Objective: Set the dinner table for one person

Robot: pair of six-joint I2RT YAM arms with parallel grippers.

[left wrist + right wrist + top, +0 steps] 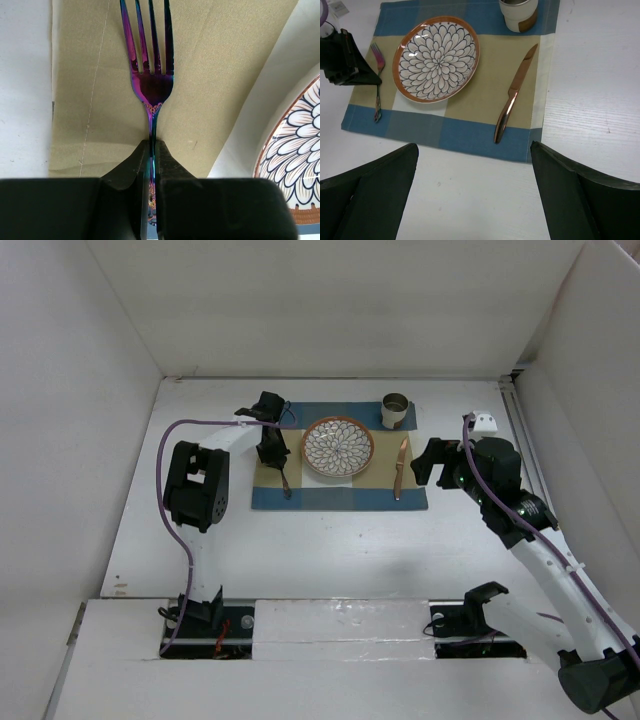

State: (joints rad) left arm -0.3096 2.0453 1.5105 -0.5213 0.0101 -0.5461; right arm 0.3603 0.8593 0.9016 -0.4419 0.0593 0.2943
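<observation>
The left gripper (151, 150) is clenched on the fork (152, 85) handle; the right gripper (474, 155) is spread wide, the knife (514, 95) ahead.

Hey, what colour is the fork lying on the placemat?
The fork is iridescent purple shading to blue. The left wrist view shows it best.

No word, number or brand could be read anywhere. A brown patch (530, 21) on the cup (517, 11), far ahead of the right end effector (474, 150), looked like a label, but any print on it was too small to make out. A white tag (337, 7), beyond the left end effector (372, 79), was too blurred to read.
</observation>
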